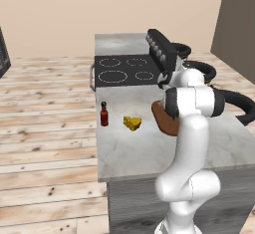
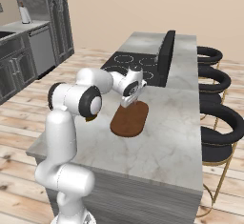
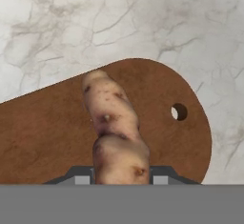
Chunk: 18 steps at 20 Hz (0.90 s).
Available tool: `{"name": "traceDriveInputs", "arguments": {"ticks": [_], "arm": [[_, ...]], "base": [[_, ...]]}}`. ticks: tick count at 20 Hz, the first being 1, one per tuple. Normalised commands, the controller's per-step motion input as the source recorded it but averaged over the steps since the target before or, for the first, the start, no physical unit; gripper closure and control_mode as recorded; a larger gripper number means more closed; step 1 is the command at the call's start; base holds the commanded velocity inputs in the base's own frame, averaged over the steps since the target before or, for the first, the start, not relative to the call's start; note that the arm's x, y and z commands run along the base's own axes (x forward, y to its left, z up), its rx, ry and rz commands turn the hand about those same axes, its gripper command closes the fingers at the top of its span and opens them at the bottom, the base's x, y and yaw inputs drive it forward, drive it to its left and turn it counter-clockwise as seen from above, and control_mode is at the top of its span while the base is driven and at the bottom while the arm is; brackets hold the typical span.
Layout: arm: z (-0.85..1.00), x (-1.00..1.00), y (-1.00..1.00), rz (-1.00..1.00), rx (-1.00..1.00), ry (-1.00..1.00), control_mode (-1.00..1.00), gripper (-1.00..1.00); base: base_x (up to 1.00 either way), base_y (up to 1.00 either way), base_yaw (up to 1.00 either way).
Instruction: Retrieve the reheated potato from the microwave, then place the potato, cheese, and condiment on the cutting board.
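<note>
We are in the placing step for the first item: our gripper (image 3: pixel 121 180) is clenched on the potato (image 3: pixel 114 127), which hangs just above the cutting board (image 3: pixel 43 132). In the hand view the potato lies over the end of the board with the hole, its far tip close to the board's curved rim. Whether it already touches the wood we cannot tell.

The next move, as we judge it, calls for easing down until the potato rests, then letting go and rising straight up so it does not roll toward the rim.

The cheese (image 1: pixel 132 123) and the condiment (image 1: pixel 104 114) stand on the counter (image 1: pixel 134 153) near each other, well apart from the board (image 1: pixel 163 121), toward the counter's open front edge. The condiment is close to that edge, so we would approach it from above rather than push sideways.

Behind the board lies the stovetop (image 1: pixel 124 69), and the raised ledge (image 2: pixel 166 56) beside it limits room there. The bare counter on the near side offers free space for swinging the arm.
</note>
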Motion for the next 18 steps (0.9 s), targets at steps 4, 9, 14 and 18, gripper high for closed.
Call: {"name": "traceDriveInputs", "arguments": {"ticks": [4,9,14,18], "arm": [[-0.23,0.04,0.0,0.02,0.0,0.0,-1.0,1.0],[-0.21,0.09,0.0,0.02,0.0,0.0,-1.0,1.0],[-0.16,0.21,-0.02,0.0,0.0,0.0,-1.0,1.0],[-0.14,0.19,-0.09,0.01,0.0,0.0,-1.0,1.0]], "base": [[0.0,0.0,0.0],[0.0,0.0,0.0],[0.0,0.0,0.0],[0.0,0.0,0.0]]}}
